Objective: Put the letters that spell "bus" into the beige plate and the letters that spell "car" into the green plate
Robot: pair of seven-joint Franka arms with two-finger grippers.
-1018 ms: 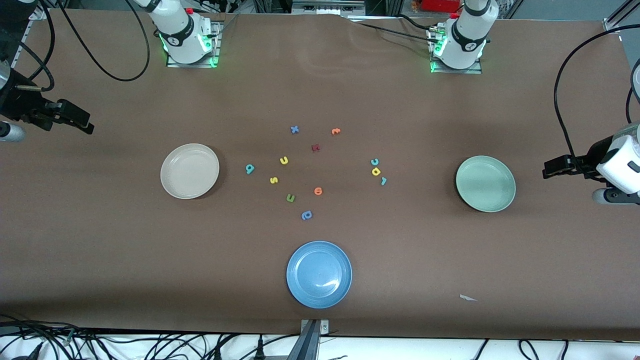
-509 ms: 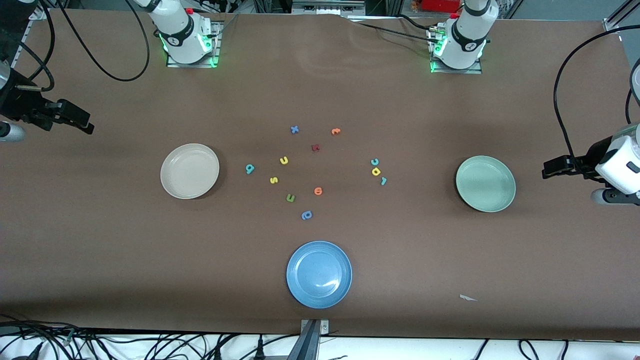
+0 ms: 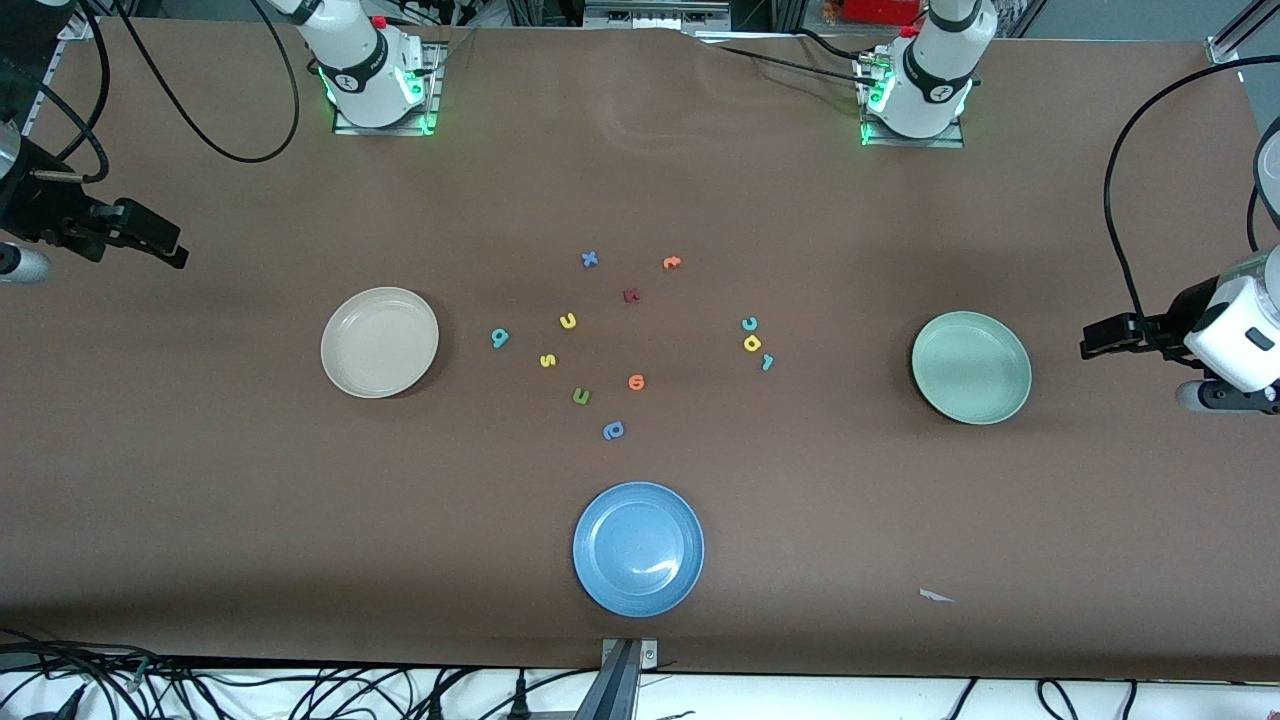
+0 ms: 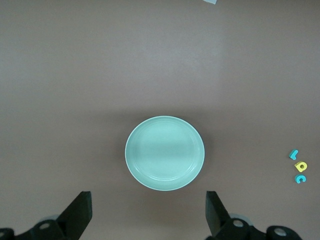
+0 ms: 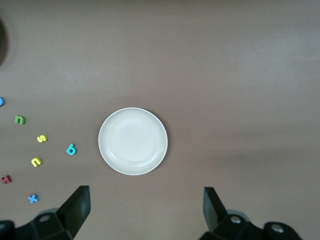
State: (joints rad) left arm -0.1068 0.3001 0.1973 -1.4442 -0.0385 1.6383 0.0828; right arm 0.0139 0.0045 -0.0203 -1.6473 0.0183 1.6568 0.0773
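The brown desk carries everything exactly where it was a second ago; only the left arm's tool has shifted a little toward the green plate, so I judge the sorting has not started. The beige plate lies toward the right arm's end, the green one toward the left arm's end, and a blue plate nearest the front camera; all three hold nothing. The right tool waits high over the desk edge. Both tools stand wide and hold nothing. Near the beige plate lie the teal b, yellow u and yellow s; nearer the green plate are the teal c, yellow a and teal r. Cables hang along the desk edges.
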